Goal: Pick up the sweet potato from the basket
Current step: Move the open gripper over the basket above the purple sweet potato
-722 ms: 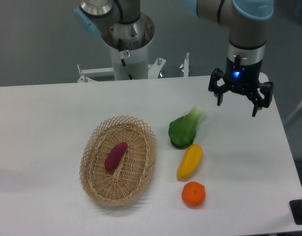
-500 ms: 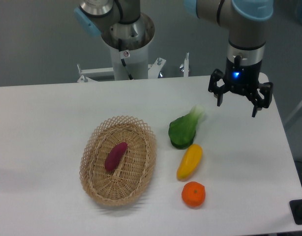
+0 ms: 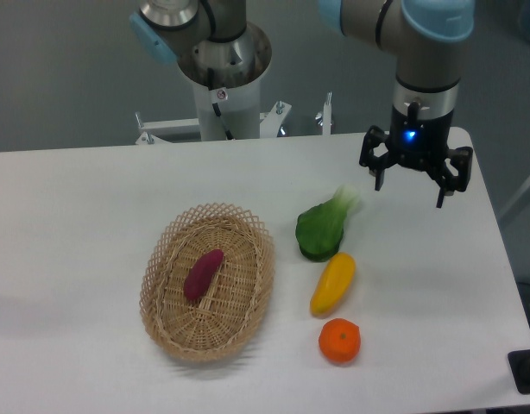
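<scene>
Magenta-purple and smooth, the sweet potato (image 3: 203,273) lies inside the basket (image 3: 161,319), resting on the woven floor a little above the middle, tilted so its upper tapered end points up and to the right. Nothing touches it. The basket is an oval of tan wicker with a lacy open-weave rim, sitting on the white table (image 3: 75,216) left of centre. To its right, apart from the rim, lies a green leafy vegetable (image 3: 321,228) with a pale stalk end pointing up and right. Just below that, nearly touching it, is a yellow pepper (image 3: 332,283) lying on a slant, and below the pepper, close by, sits a round orange (image 3: 339,340). The gripper (image 3: 415,177) hangs in the air over the far right part of the table, above and to the right of the green vegetable and well apart from the basket. Its two dark fingers (image 3: 375,164) are spread wide with nothing between them, and a blue light glows on the body just above them. The arm rises from the gripper out of the top of the picture. Behind the table stands the arm's pale base column (image 3: 226,78), in front of a grey wall.
</scene>
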